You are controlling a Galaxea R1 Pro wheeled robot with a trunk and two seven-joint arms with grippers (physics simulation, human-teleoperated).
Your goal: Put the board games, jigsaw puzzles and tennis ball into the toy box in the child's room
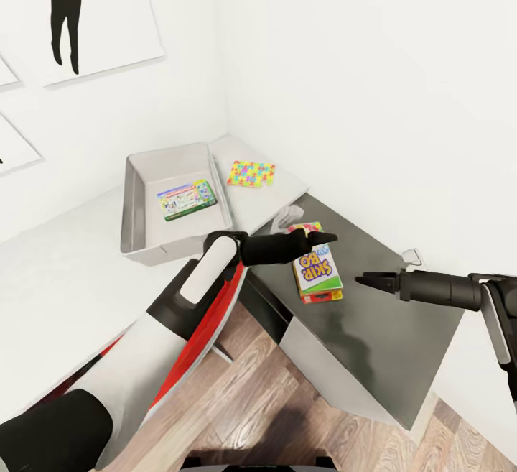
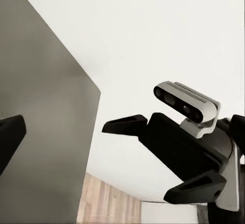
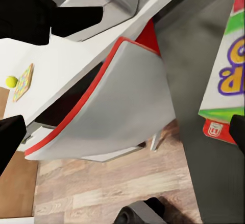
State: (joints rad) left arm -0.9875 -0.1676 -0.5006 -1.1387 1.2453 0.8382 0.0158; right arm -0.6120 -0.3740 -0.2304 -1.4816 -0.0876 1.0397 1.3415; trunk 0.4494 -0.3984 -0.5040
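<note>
The toy box (image 1: 136,206) stands on the pale grey table (image 1: 64,271) by the wall, and the blue cartoon board game (image 1: 187,199) lies flat inside it. Beside the box lies one jigsaw puzzle (image 1: 250,173). On the lower dark cabinet (image 1: 373,328) the SKIP-BO board game (image 1: 317,269) rests on top of a red-edged one (image 1: 323,296). My left gripper (image 1: 329,239) hovers open just above that stack's far end. My right gripper (image 1: 361,281) is open and empty to the stack's right. In the right wrist view a tennis ball (image 3: 11,81) and a second puzzle (image 3: 23,82) lie on the table.
A grey chair with a red edge (image 3: 117,106) stands tucked between table and cabinet, under my left arm. White walls close in the corner behind both surfaces. A patterned corner shows at the stack's far end. Wood floor (image 1: 301,414) lies in front.
</note>
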